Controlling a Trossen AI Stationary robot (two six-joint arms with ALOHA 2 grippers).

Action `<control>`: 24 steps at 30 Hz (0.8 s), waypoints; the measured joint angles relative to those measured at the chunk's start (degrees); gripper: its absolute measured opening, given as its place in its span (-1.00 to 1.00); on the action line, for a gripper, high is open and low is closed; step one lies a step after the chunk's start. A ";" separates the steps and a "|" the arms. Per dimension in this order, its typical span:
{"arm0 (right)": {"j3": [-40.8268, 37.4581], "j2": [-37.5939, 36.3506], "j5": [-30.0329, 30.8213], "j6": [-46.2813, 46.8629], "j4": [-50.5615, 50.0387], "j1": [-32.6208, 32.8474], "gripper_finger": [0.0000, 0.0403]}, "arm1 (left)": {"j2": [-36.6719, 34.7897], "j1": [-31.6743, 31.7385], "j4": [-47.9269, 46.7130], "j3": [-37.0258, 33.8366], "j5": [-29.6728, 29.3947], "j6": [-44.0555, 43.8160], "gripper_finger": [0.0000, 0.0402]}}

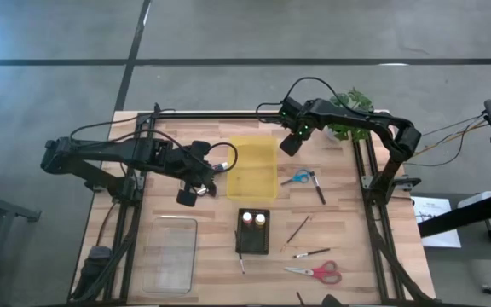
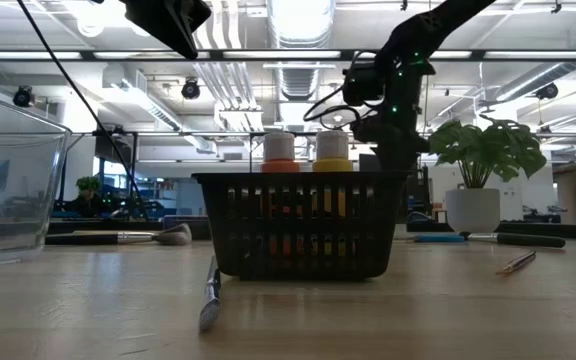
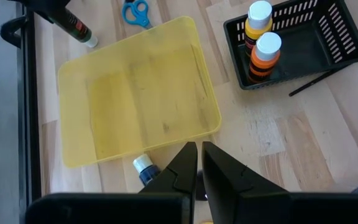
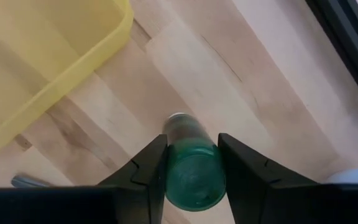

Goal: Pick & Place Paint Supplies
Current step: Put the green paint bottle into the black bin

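A green paint bottle (image 4: 194, 177) with a pale far end sits between the fingers of my right gripper (image 4: 192, 140), which stands just right of the yellow tray (image 1: 252, 168), near its far corner. My left gripper (image 3: 199, 148) hovers shut and empty over the table at the tray's left near corner. A blue bottle with a white top (image 3: 143, 168) lies on the wood beside it. The black basket (image 1: 254, 232) holds an orange bottle (image 2: 280, 150) and a yellow bottle (image 2: 332, 150), both upright. My right gripper pinches the green bottle's body (image 4: 174, 169) between its two fingers, one on each side. The fingers come from above, pointing steeply down. The bottle's pale end (image 4: 178, 118) points toward the wood. I cannot tell whether that end touches the table.
A clear container (image 1: 170, 253) stands near left. Thin brushes (image 1: 297, 228) (image 1: 311, 253), blue scissors (image 1: 297, 177) and red scissors (image 1: 318, 272) lie right of the basket. One brush (image 2: 210, 290) leans on the basket. A broad brush (image 2: 173, 236) and a potted plant (image 2: 478, 160) also show.
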 joint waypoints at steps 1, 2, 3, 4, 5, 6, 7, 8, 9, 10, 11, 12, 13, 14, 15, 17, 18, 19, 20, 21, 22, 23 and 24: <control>0.00 -0.12 0.07 -0.04 -0.06 0.00 -0.41 | 0.00 -0.01 0.00 0.00 0.00 0.00 -0.83; 0.00 -0.33 0.13 -0.08 -0.12 0.09 -0.41 | 0.00 0.00 0.00 0.00 0.00 0.02 -0.83; 0.03 -0.69 0.20 -0.19 -0.42 0.19 -0.41 | 0.00 -0.01 0.00 0.00 -0.02 0.02 -0.83; 0.10 -1.24 0.20 -0.39 -0.86 0.35 -0.41 | 0.00 -0.02 -0.01 0.00 0.00 0.01 -0.83; 0.14 -2.00 0.19 -0.48 -0.95 0.71 -0.41 | 0.00 -0.01 -0.01 0.00 -0.01 0.01 -0.83; 0.25 -2.90 0.18 -0.48 -0.86 1.14 -0.41 | 0.00 -0.01 0.00 0.00 -0.02 0.02 -0.83; 0.32 -4.13 0.15 -0.48 -0.75 1.68 -0.41 | 0.00 -0.02 0.00 0.00 0.00 0.00 -0.83; 0.32 -5.61 0.00 -0.45 -0.74 2.34 -0.42 | 0.00 -0.01 0.00 0.00 -0.02 0.02 -0.83; 0.32 -7.37 -0.28 -0.21 -0.73 3.18 -0.42 | 0.00 -0.02 0.06 0.00 -0.02 0.02 -0.83; 0.32 -9.26 -0.68 0.10 -0.68 4.08 -0.42 | 0.00 -0.02 0.34 -0.02 -0.02 0.02 -0.83; 0.32 -11.32 -1.16 0.64 -0.62 5.16 -0.42 | 0.00 -0.02 1.02 -0.02 -0.01 0.01 -0.83; 0.27 -13.65 -1.49 1.28 -0.40 6.49 -0.42 | 0.02 -0.02 2.00 -0.02 0.00 0.02 -0.83; 0.13 -16.04 -1.54 1.93 0.08 8.09 -0.42 | 0.07 -0.07 3.39 -0.20 -0.01 0.07 -0.83; -0.12 -18.59 -1.57 2.67 0.86 9.83 -0.42 | 0.07 -0.26 5.02 -0.59 -0.02 0.41 -0.83; -0.36 -21.20 -1.60 3.58 1.60 11.74 -0.42 | 0.07 -0.46 7.04 -1.22 -0.01 1.10 -0.83; -0.84 -26.06 -1.74 5.55 3.20 16.03 -0.42 | 0.07 -1.02 12.32 -3.08 -0.01 3.88 -0.83; -1.22 -28.35 -1.85 6.64 4.24 18.17 -0.42 | 0.07 -1.37 15.64 -4.41 -0.01 6.00 -0.83; -1.70 -30.53 -1.83 7.88 5.47 20.50 -0.42 | 0.07 -1.83 19.83 -5.91 -0.02 8.36 -0.83; -2.32 -32.63 -1.79 8.95 6.96 22.78 -0.42 | 0.07 -2.41 24.22 -7.52 -0.04 11.06 -0.83; -3.06 -34.56 -1.62 10.00 8.76 25.05 -0.42 | 0.07 -3.15 29.15 -9.44 -0.04 14.15 -0.83; -3.96 -36.45 -1.45 11.03 10.80 27.02 -0.42 | 0.07 -3.90 34.55 -11.23 -0.04 17.02 -0.83; -4.84 -38.10 -1.39 11.86 12.62 28.94 -0.42 | 0.08 -4.72 40.36 -13.02 -0.02 19.85 -0.83; -5.75 -39.59 -1.34 12.57 14.16 30.49 -0.42 | 0.09 -5.50 46.96 -14.92 -0.01 22.70 -0.83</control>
